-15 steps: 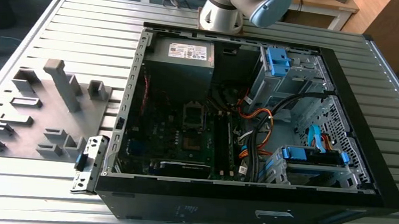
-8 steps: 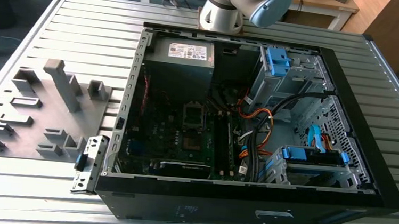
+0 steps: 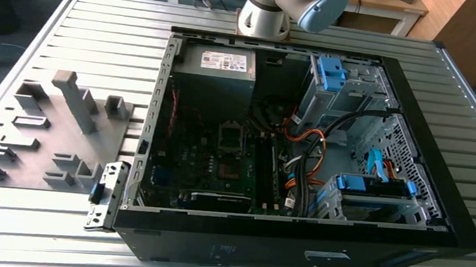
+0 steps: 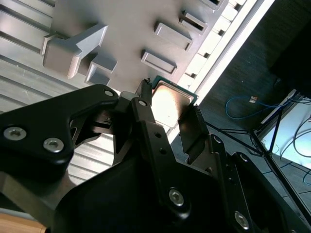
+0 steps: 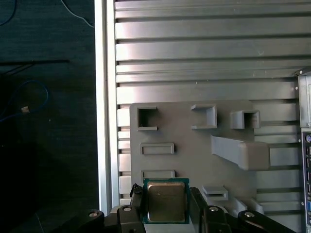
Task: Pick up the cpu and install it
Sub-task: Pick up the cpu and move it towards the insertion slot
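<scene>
**Jaws clamped on the cpu [image 5: 166, 201]**

The jaws of the gripper [image 5: 165, 208] grasp the cpu by two opposite edges, one of the fingers [image 4: 146, 109] on each side. Its silver-grey metal top faces the camera in both wrist views. The cpu is held above the edge of the grey fixture plate [image 5: 194, 145], which lies on the slotted table [image 5: 204, 48] beside the open computer case [image 3: 211, 249].

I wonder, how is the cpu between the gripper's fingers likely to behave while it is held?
The cpu looks thin, flat and metal-topped, so probably stiff and light. Its top shines smooth, so it may slip, as the gripper seems to pinch only its thin edges.
</scene>
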{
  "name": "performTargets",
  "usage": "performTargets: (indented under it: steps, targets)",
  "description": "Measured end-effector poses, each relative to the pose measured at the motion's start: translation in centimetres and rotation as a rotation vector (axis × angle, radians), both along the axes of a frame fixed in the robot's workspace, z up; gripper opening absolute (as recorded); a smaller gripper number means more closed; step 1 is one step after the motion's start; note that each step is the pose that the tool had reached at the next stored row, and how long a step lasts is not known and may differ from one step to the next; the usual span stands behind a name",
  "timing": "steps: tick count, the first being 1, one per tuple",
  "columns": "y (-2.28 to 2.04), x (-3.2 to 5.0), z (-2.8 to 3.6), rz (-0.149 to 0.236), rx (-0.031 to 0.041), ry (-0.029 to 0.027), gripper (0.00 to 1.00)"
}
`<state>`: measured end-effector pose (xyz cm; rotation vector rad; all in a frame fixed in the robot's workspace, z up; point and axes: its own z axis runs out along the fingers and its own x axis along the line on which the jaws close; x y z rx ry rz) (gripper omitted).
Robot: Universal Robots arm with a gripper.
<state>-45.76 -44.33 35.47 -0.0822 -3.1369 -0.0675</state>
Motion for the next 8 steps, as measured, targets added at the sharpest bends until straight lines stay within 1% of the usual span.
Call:
performTargets:
  steps: [4,8]
  targets:
    - [0.0,0.3,-0.01,0.0,0.0001,-0.0002,0.47]
    - [0.0,0.81,-0.02,0.0,0.0001,-0.0002,0.47]
